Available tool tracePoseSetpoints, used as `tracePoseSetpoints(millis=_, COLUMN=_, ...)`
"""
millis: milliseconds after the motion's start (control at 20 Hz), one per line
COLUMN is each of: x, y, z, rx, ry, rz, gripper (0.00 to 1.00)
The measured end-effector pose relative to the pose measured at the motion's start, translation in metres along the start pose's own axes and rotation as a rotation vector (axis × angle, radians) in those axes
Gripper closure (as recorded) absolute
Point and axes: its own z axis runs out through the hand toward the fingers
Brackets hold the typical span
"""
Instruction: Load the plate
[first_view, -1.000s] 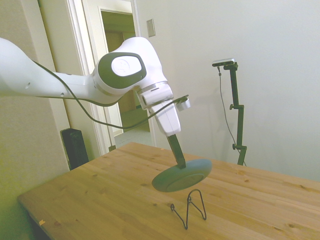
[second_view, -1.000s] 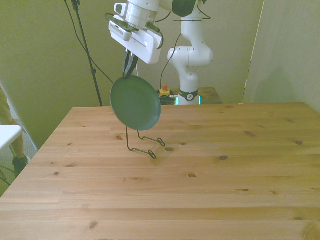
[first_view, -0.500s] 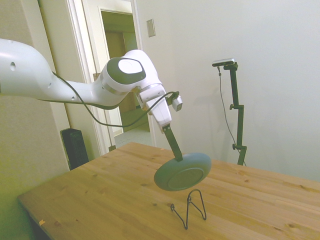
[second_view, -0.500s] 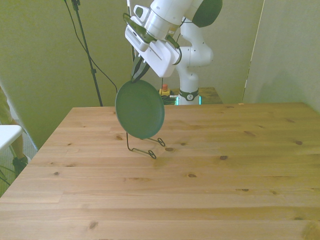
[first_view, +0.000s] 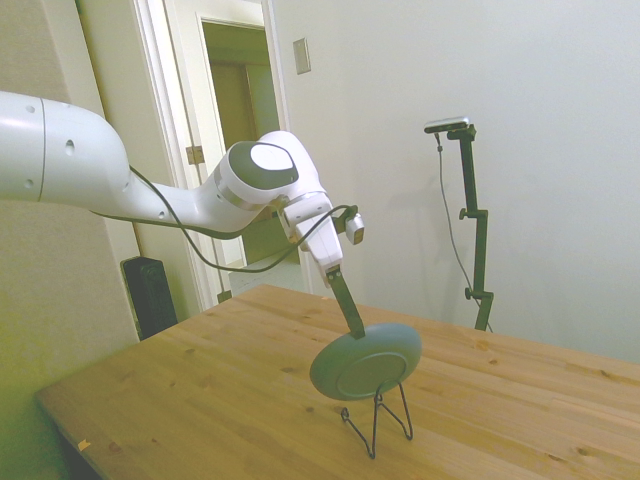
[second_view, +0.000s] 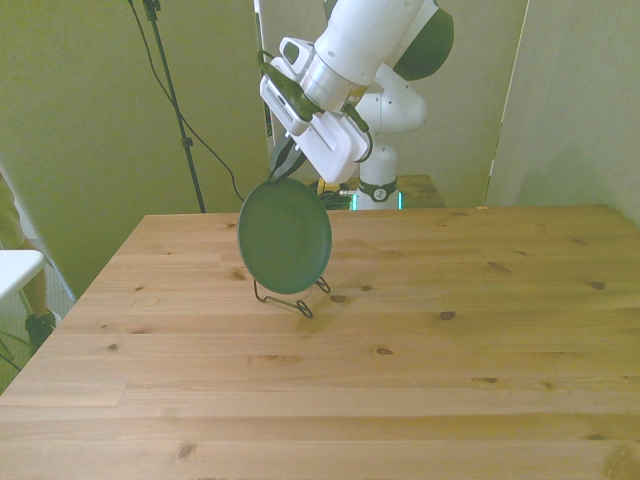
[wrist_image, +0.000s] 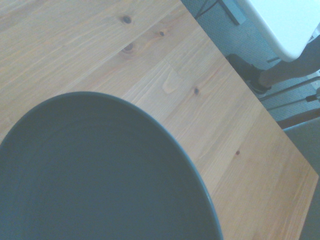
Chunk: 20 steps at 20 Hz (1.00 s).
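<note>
The white Franka arm's two-finger gripper is clamped on the upper rim of the small round grey-green plate, its dark fingers slanting down from the wrist to the edge of the plate at about the plate's eleven o'clock in the side view. In the front view the gripper meets the plate at about its twelve o'clock, with the white hand body above it toward one o'clock.

The plate is held nearly upright, tilted a little, over the wooden table. The side view shows its paler ringed underside; the front view shows its darker inner face. Its lower edge sits at the top of the thin black bent-wire rack, whose upright loops rise just under and behind the plate at the plate's six o'clock. Whether the plate rests in the rack's wires or hangs just above them cannot be told. In the front view the rack shows only as its foot wires below the plate, at six o'clock, standing on the table.

The wrist view is filled in large part by the plate's inner face, smooth and dark with a thin raised rim, and beyond that rim lie the knotted planks of the table up to its edge.
</note>
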Motion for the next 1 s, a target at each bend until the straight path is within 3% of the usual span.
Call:
tracePoseSetpoints(millis=550, x=-0.02, y=-0.012, z=-0.024, rx=-0.022, ry=0.093, rz=-0.023, gripper=1.0)
tracePoseSetpoints(millis=1000, x=-0.023, y=-0.019, z=-0.011, rx=-0.047, ry=0.134, rz=-0.041, gripper=1.0)
